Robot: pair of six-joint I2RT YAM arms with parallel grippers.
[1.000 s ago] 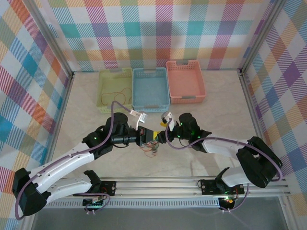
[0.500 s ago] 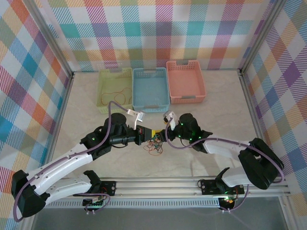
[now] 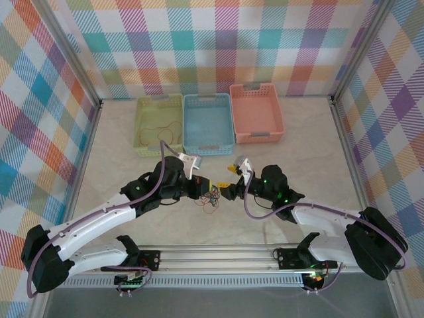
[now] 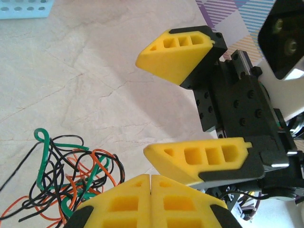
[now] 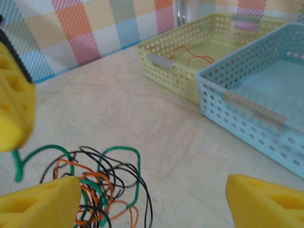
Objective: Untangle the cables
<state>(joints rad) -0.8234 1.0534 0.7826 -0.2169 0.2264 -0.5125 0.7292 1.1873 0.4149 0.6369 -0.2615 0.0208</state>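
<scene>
Cables (image 3: 211, 199), orange, black and green, are knotted between the two arms. On the left, the left gripper (image 4: 151, 183) has its jaws together at the knot's edge; whether a strand is pinched I cannot tell. A second ago the right gripper (image 4: 142, 107) was nose to nose with it over the knot. It has now backed off rightward, jaws wide apart and empty. That pull seems released, and the knot looks as tangled as before. The green basket (image 3: 140, 126), holding one orange wire (image 3: 164, 129), and the blue basket (image 3: 207, 98) stand well behind. Bare table lies open to the right, with the near rail (image 3: 218, 252) close in front.
</scene>
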